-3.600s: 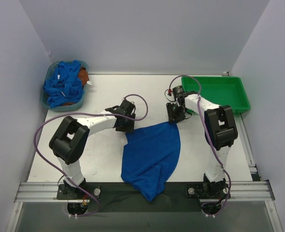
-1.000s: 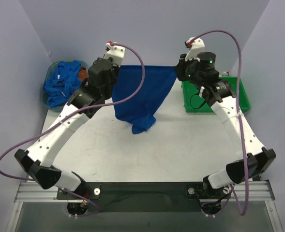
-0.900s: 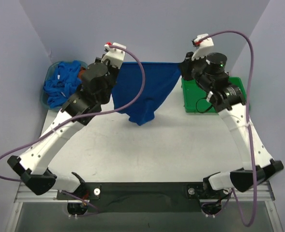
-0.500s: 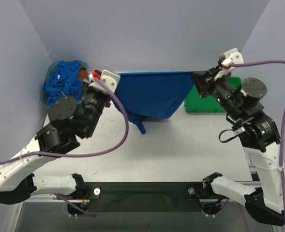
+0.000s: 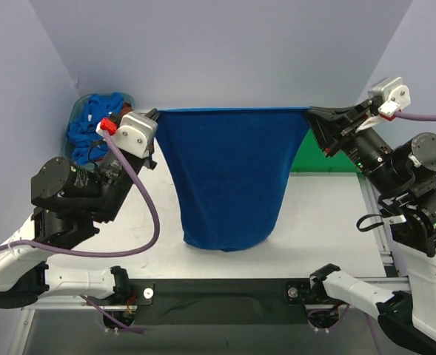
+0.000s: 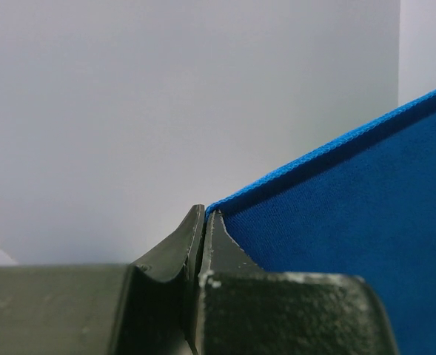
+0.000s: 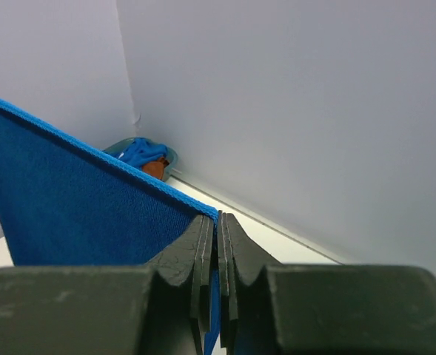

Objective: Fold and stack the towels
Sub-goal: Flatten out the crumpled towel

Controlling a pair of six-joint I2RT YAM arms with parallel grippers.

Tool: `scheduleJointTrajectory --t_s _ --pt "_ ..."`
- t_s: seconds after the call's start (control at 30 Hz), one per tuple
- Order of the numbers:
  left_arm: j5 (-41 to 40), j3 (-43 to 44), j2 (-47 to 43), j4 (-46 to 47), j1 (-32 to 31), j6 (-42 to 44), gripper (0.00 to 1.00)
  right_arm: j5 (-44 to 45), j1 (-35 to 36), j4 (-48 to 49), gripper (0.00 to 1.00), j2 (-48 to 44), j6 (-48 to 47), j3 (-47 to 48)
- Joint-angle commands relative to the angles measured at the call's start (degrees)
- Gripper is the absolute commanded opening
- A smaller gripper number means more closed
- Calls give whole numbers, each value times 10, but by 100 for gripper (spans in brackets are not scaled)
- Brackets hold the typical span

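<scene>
A royal-blue towel (image 5: 231, 177) hangs stretched in the air between both arms, its top edge taut and level, its lower end rounded and hanging low toward the table's front. My left gripper (image 5: 157, 112) is shut on its top left corner; in the left wrist view the jaws (image 6: 205, 216) pinch the towel's hem (image 6: 336, 148). My right gripper (image 5: 311, 112) is shut on the top right corner, and the right wrist view shows the cloth (image 7: 77, 200) clamped between the fingertips (image 7: 218, 218). More blue towels (image 5: 93, 127) lie heaped in the bin at the back left.
The blue-green bin (image 5: 75, 118) at the back left also holds an orange-brown cloth (image 7: 155, 169). A green tray (image 5: 312, 159) sits at the back right, mostly hidden behind the hanging towel and right arm. White table (image 5: 314, 222) lies below.
Both arms have lifted the towel high and pulled apart. The towel, its lower end still folded a second ago, now hangs spread wide with a straight top edge.
</scene>
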Motion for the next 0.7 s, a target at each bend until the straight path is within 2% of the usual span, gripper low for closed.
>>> scheduleJointTrajectory --t_s 0.0,0.03,0.1,0.17,0.2,0.23,0.3,0.43,0.67 --pt "-57 26 10 99 9 83 0 29 -6 35 0 41 1 34" --pt "-65 21 16 141 14 96 0 28 -5 37 0 52 2 40" --pt "-57 26 35 143 53 99 0 38 -5 42 0 81 3 53" --pt "-34 52 49 93 103 46 0 47 -6 42 0 103 1 63" --pt "2 62 65 67 157 21 0 49 -6 42 0 121 -1 71" --pt "16 70 73 36 177 -16 0 51 -7 43 0 129 -5 76" --pt "35 89 94 20 202 -29 0 55 -8 42 0 148 -8 85" --pt "48 118 119 8 236 -31 0 57 -11 42 0 164 -16 95" --pt "68 181 139 -27 244 -47 0 50 -10 41 0 155 -22 107"
